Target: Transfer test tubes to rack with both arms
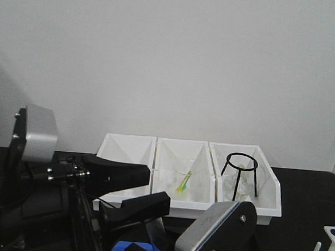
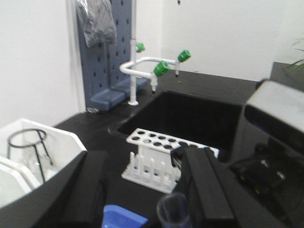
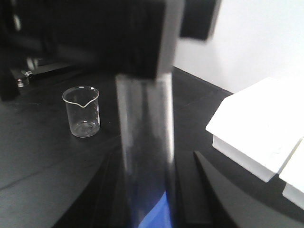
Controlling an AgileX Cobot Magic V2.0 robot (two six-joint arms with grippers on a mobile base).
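Inside the right pincer (image 3: 153, 159), upright test tube (image 3: 142, 118)

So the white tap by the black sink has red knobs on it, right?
Not quite. The knobs on the white tap by the black sink are green, not red. You can see that in the left wrist view.

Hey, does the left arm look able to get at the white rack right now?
Probably yes. In the left wrist view the rack stands straight ahead of the left gripper across bare counter; the right arm's wrist housing close by could crowd it.
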